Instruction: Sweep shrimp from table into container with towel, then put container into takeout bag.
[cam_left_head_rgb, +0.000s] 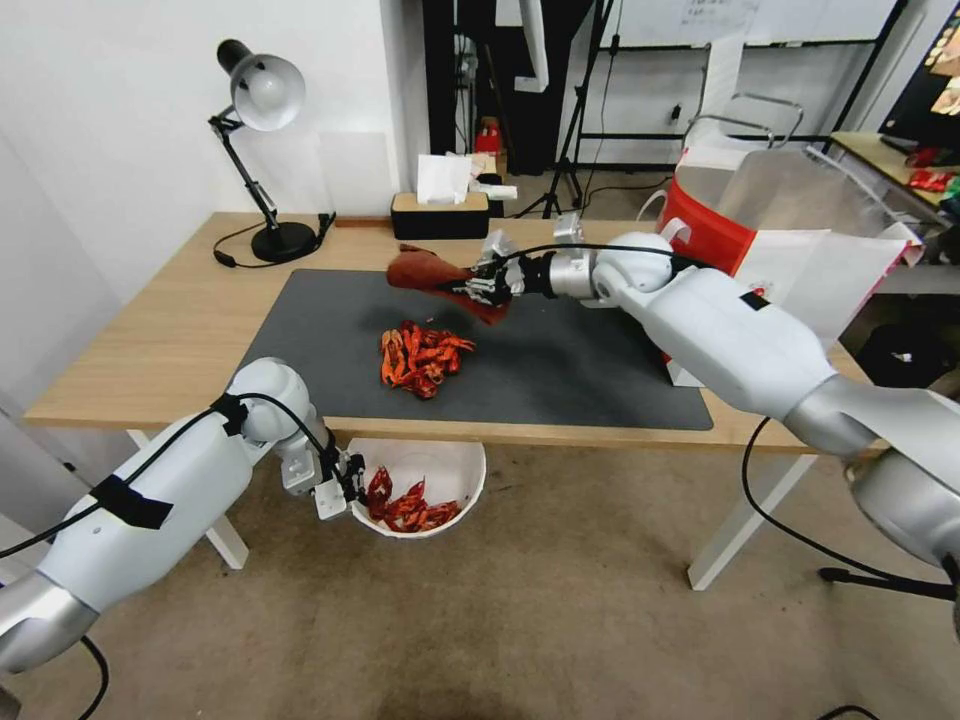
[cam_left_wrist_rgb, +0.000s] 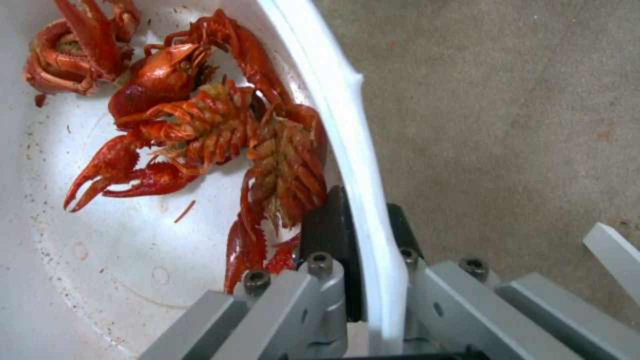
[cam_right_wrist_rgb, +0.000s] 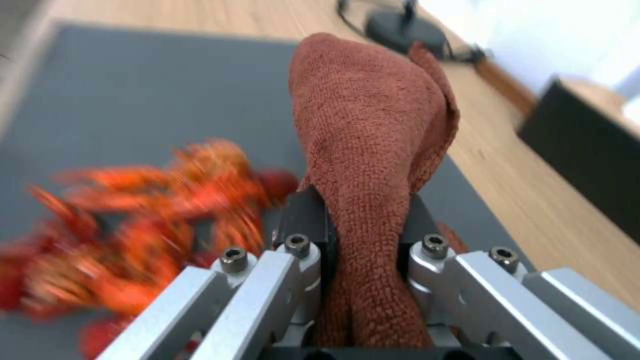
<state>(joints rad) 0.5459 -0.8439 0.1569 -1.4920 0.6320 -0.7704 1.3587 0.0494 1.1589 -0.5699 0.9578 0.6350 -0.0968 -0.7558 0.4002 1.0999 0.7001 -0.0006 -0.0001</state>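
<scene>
Below the table's (cam_left_head_rgb: 150, 340) near edge, your left gripper (cam_left_head_rgb: 345, 480) pinches the container's (cam_left_head_rgb: 455, 470) rim; some shrimp (cam_left_head_rgb: 420, 357) already lie inside, a heap remains on the mat. Your right gripper (cam_left_head_rgb: 490, 282) is clamped on the towel (cam_left_head_rgb: 425, 272), raised beyond the heap. Risk: a skewed sweep scatters shrimp past the rim onto the floor. Open mat lies either side; the takeout bag (cam_left_head_rgb: 720, 235) crowds the right.

We find even, bright indoor light with soft shadows under the table (cam_left_head_rgb: 150, 350). The head view bends straight lines at its edges. In the right wrist view the shrimp (cam_right_wrist_rgb: 140, 230) are smeared and the far background soft; the towel (cam_right_wrist_rgb: 373, 150) stays sharp
</scene>
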